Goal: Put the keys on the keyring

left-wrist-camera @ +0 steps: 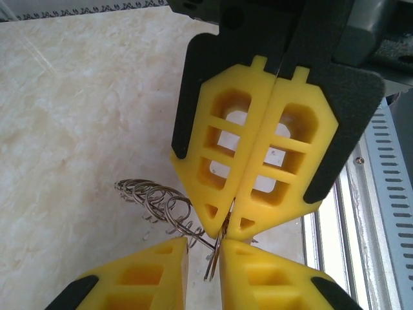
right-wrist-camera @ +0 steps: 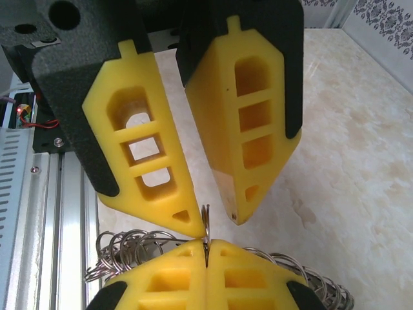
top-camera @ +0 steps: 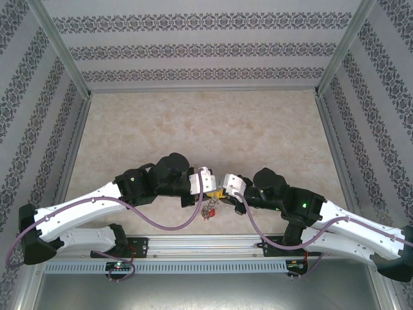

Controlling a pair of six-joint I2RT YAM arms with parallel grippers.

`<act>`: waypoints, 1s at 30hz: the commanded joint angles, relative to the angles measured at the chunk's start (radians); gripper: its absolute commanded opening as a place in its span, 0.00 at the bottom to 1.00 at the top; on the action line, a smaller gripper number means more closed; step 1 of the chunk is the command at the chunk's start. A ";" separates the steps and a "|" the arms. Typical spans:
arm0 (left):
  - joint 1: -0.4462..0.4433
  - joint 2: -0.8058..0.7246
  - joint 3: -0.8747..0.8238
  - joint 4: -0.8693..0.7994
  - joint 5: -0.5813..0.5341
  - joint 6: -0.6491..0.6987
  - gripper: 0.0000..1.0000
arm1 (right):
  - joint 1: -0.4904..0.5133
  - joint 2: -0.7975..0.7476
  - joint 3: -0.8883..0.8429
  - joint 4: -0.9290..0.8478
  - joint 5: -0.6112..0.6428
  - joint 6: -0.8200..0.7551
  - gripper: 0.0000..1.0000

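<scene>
The right claw (right-wrist-camera: 205, 244) is clamped on the keyring (left-wrist-camera: 158, 200), near the front edge of the surface (top-camera: 193, 129). The left claw (left-wrist-camera: 205, 248) stands slightly ajar around its rim. The keys (top-camera: 208, 211) seem to dangle beneath. Whether any is threaded I cannot tell, so the work looks unfinished.

Left pincer (top-camera: 211, 189) and right pincer (top-camera: 221, 192) meet tip to tip — keys (top-camera: 208, 211) beneath.

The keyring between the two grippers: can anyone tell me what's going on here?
The right gripper is shut on the keyring, pinching its thin edge near the table's near side. The left gripper meets it tip to tip, with its jaws apart on either side of that same edge and not yet clamped.
</scene>
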 commanded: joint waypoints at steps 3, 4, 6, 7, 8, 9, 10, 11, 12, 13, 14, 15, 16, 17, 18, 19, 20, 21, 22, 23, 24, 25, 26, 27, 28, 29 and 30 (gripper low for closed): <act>-0.009 -0.003 -0.005 -0.028 -0.019 0.009 0.22 | 0.033 -0.016 0.035 0.084 -0.002 -0.049 0.00; -0.009 -0.005 -0.007 -0.030 -0.016 0.010 0.22 | 0.035 -0.018 0.035 0.085 0.002 -0.051 0.00; -0.009 -0.008 -0.011 -0.028 -0.016 0.010 0.22 | 0.037 -0.018 0.034 0.082 0.007 -0.056 0.00; -0.009 -0.011 -0.015 -0.027 -0.015 0.009 0.22 | 0.037 -0.018 0.033 0.082 0.009 -0.058 0.00; -0.008 -0.013 -0.017 -0.026 -0.016 0.007 0.22 | 0.038 -0.018 0.032 0.083 0.009 -0.060 0.00; -0.009 -0.018 -0.021 -0.023 -0.015 0.005 0.22 | 0.038 -0.018 0.032 0.084 0.008 -0.060 0.00; -0.008 -0.025 -0.025 -0.019 -0.010 0.003 0.22 | 0.039 -0.019 0.030 0.085 0.005 -0.061 0.00; -0.009 -0.030 -0.028 -0.015 -0.004 0.001 0.22 | 0.038 -0.020 0.029 0.087 0.003 -0.060 0.00; -0.009 -0.036 -0.033 -0.010 0.001 -0.002 0.22 | 0.039 -0.021 0.027 0.089 0.000 -0.061 0.00; -0.009 -0.042 -0.036 -0.005 0.006 -0.004 0.22 | 0.039 -0.023 0.026 0.092 -0.002 -0.063 0.00; -0.009 -0.048 -0.040 0.000 0.008 -0.005 0.22 | 0.040 -0.026 0.024 0.094 -0.004 -0.064 0.00; -0.009 -0.054 -0.043 0.004 0.015 -0.005 0.22 | 0.040 -0.030 0.022 0.098 -0.010 -0.066 0.00; -0.009 -0.062 -0.045 0.007 0.022 -0.005 0.22 | 0.039 -0.033 0.021 0.099 -0.013 -0.065 0.00; -0.009 -0.067 -0.047 0.008 0.027 -0.006 0.22 | 0.039 -0.038 0.018 0.101 -0.013 -0.066 0.00; -0.009 -0.070 -0.048 0.010 0.035 -0.005 0.22 | 0.039 -0.041 0.018 0.101 -0.014 -0.066 0.00; -0.009 -0.074 -0.050 0.013 0.040 -0.006 0.21 | 0.039 -0.043 0.019 0.102 -0.014 -0.066 0.00; -0.008 -0.078 -0.053 0.018 0.042 -0.007 0.22 | 0.040 -0.044 0.019 0.100 -0.017 -0.065 0.00; -0.009 -0.080 -0.054 0.020 0.043 -0.005 0.22 | 0.039 -0.043 0.020 0.099 -0.021 -0.064 0.00; -0.008 -0.079 -0.055 0.023 0.044 -0.006 0.22 | 0.039 -0.040 0.021 0.099 -0.024 -0.062 0.00; -0.008 -0.078 -0.055 0.025 0.044 -0.004 0.21 | 0.040 -0.037 0.021 0.099 -0.028 -0.062 0.00; -0.009 -0.077 -0.053 0.027 0.043 -0.003 0.21 | 0.039 -0.034 0.022 0.101 -0.027 -0.061 0.00; -0.009 -0.076 -0.053 0.028 0.043 -0.004 0.21 | 0.039 -0.028 0.022 0.100 -0.026 -0.061 0.00; -0.009 -0.076 -0.052 0.031 0.044 -0.004 0.21 | 0.039 -0.022 0.024 0.100 -0.025 -0.061 0.00; -0.009 -0.077 -0.052 0.034 0.044 -0.004 0.21 | 0.041 -0.018 0.025 0.099 -0.028 -0.063 0.00; -0.009 -0.078 -0.052 0.038 0.044 -0.004 0.21 | 0.041 -0.011 0.028 0.098 -0.035 -0.062 0.00; -0.009 -0.078 -0.052 0.041 0.046 -0.003 0.21 | 0.041 -0.008 0.030 0.095 -0.039 -0.062 0.00; -0.009 -0.080 -0.052 0.047 0.048 -0.003 0.20 | 0.043 -0.002 0.032 0.095 -0.041 -0.063 0.00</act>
